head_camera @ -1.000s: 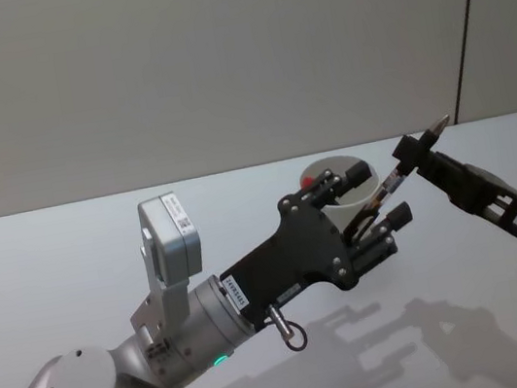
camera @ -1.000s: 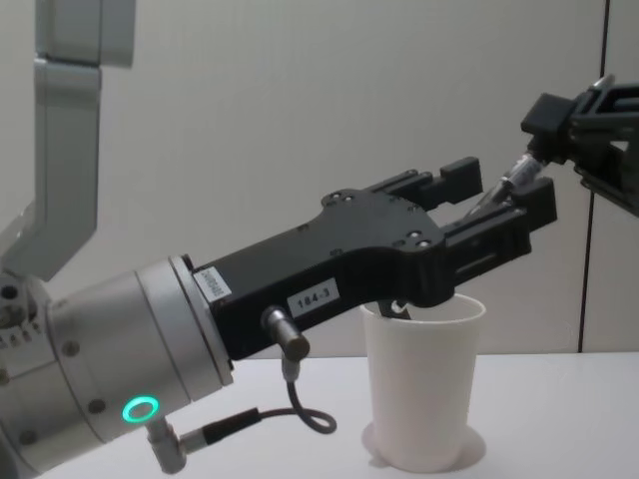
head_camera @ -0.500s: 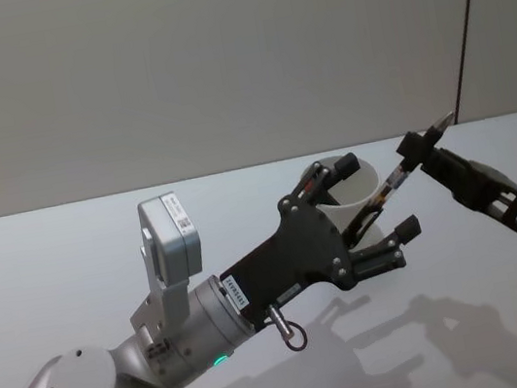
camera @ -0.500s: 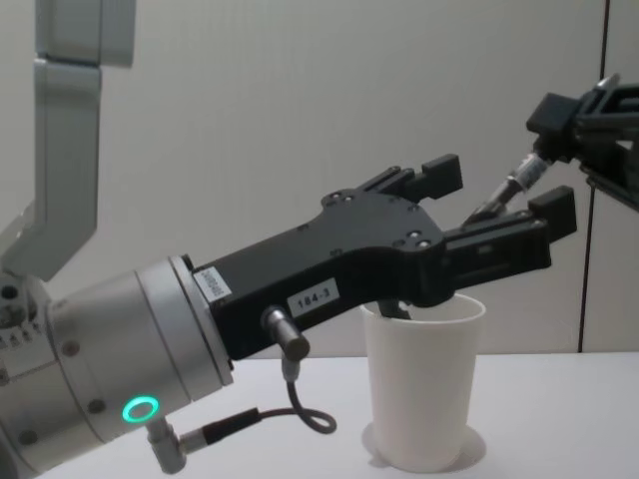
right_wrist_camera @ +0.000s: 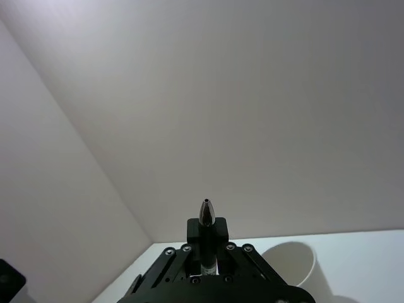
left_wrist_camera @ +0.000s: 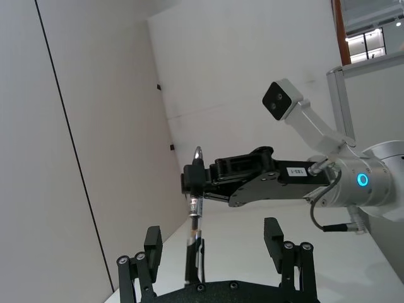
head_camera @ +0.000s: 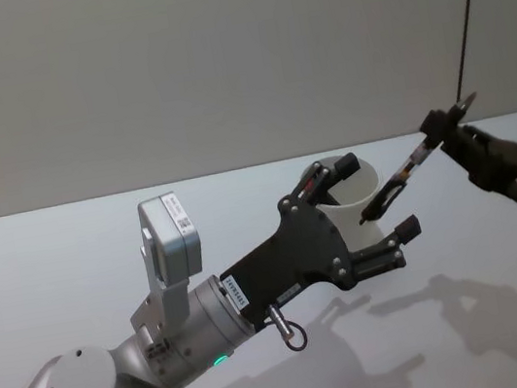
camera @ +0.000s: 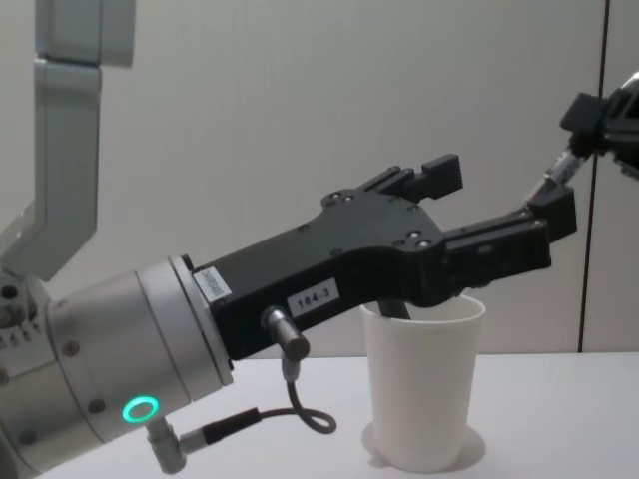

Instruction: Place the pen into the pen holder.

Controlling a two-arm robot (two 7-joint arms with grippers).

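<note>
Pen (head_camera: 404,179): you are seeing it slanting, tip up to the right, lower end hanging just on your side of the cup's rim.
Right gripper (head_camera: 436,122): its jaws are pinching the pen near the tip.
Left gripper (head_camera: 378,200): its jaws are standing spread over the cup, holding nothing.
Pen holder (camera: 423,384): a plain white paper cup, standing upright on the bench (head_camera: 74,272).
Farther arm: you are carrying the pen with the right.

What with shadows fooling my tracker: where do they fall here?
Head view: soft grey gripper shadows lie on the table, robot-side of the left gripper. Chest view: a faint shadow rings the cup's base.
</note>
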